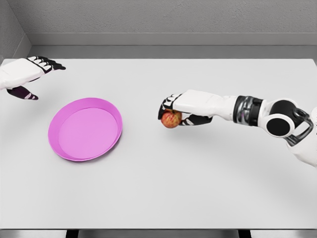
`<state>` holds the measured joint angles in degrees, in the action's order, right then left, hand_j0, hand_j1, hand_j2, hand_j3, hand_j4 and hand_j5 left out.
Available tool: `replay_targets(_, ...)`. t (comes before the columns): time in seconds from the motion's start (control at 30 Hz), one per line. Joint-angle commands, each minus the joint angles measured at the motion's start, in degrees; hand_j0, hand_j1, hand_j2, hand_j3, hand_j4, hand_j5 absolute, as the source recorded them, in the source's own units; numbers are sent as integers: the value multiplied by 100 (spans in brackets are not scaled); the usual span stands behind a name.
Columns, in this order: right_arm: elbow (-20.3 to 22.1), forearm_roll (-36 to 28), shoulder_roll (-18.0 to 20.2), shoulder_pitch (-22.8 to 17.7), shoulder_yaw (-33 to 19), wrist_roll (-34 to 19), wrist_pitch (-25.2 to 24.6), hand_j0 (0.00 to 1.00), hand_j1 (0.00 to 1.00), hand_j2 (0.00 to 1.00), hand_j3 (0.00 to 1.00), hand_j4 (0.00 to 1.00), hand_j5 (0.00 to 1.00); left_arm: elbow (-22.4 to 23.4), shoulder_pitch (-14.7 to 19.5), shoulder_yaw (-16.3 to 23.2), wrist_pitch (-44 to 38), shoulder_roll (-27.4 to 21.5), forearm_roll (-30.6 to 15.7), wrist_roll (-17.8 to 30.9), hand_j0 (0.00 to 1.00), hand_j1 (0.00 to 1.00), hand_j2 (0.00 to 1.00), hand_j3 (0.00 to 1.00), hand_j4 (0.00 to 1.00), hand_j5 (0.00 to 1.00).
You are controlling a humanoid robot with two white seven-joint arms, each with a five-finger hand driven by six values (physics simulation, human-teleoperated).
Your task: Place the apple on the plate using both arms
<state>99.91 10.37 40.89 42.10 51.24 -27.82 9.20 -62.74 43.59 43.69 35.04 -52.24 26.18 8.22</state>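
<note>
Head view gives me the whole white bench (pixel 198 188) from above, with a grey wall (pixel 163 20) behind its far edge. My right arm (pixel 257 111) comes in from the right side and reaches toward the middle, and my right hand (pixel 190 106) is closed around the apple (pixel 171 119): I see its dark-tipped fingers (pixel 167 102) curled over the top and the thumb tucked in just right of the fruit. I see the apple, reddish with a yellow patch, right of the bench's centre and under the front of that hand; I cannot tell whether it is touching the bench or just above it. I see the plate (pixel 63 148), a pink shallow dish, left of centre on the bench and well apart from the apple, with nothing lying in it. My left hand (pixel 25 74) shows at the far left, behind the plate and clear of it, with its fingers (pixel 49 63) stretched out loosely toward the right and the thumb hanging below, grasping nothing. I see bare bench between that hand and the plate rim.
</note>
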Motion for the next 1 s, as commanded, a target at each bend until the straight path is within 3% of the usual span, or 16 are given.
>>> replay_targets(0.0,-15,-18,-46,0,27,5,-6,50,50,50,50,50,50,-1,-9,-9,-4,-6,-34,-5,100,100,100,100,100,100)
replay_targets(0.2,-15,-9,-98,9,27,5,-6,51,51,51,51,51,51,-10,-9,-9,-4,-6,-34,-5,100,100,100,100,100,100)
replay_targets(0.23,-15,-9,-98,9,27,5,-14,58,58,58,58,58,58,-10,-9,-9,-4,-6,-34,-5,100,100,100,100,100,100)
replay_targets(0.27,-15,-18,-90,9,27,5,-146,97,97,97,97,97,97,-10,-9,-9,-4,-6,-34,-5,100,100,100,100,100,100)
replay_targets(0.3,2,-9,-90,9,27,5,-322,100,100,100,100,100,100,-10,-9,-9,-4,-6,-34,-5,100,100,100,100,100,100)
replay_targets(0.73,20,-9,16,9,-52,5,-322,100,100,100,100,100,100,-1,-9,-36,-4,3,-60,-5,100,100,100,100,100,100)
replay_targets(0.87,-24,-26,850,-61,-1186,14,-243,100,100,100,100,100,100,-10,-26,-44,-4,3,-60,-5,100,100,100,100,100,100)
replay_targets(0.97,-59,-26,1369,-79,-1582,14,82,100,100,100,100,100,100,-54,-35,0,-4,108,-34,4,100,100,100,100,100,100)
